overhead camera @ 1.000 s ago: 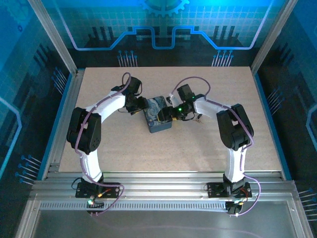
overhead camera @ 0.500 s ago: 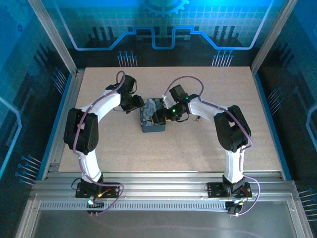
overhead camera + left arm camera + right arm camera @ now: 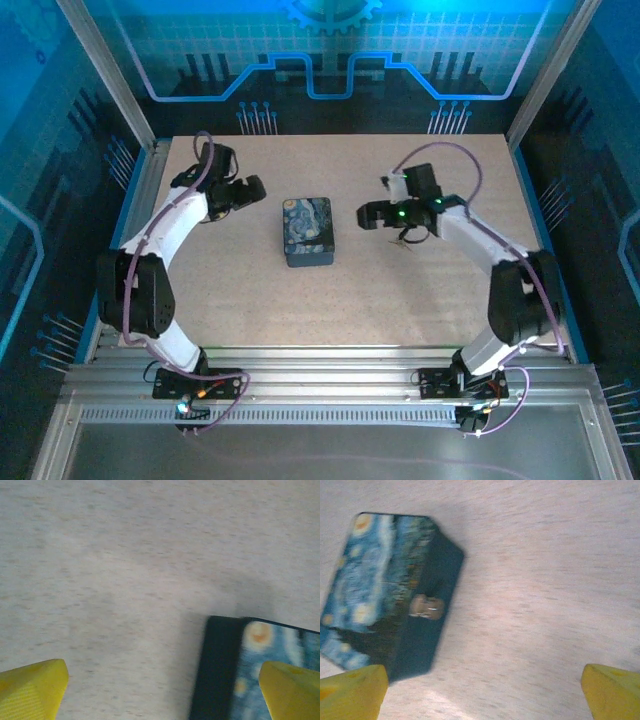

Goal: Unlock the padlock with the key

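Box stands clear of left hand and right hand, both spread.

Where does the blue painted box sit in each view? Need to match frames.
Top external: blue painted box at the centre of the table.
Left wrist: box in the lower right, cut off by the picture's edges, with one corner showing.
Right wrist: box in the left half, tilted, with its painted lid and dark side visible.
Shared landmark: the pale speckled tabletop around it.
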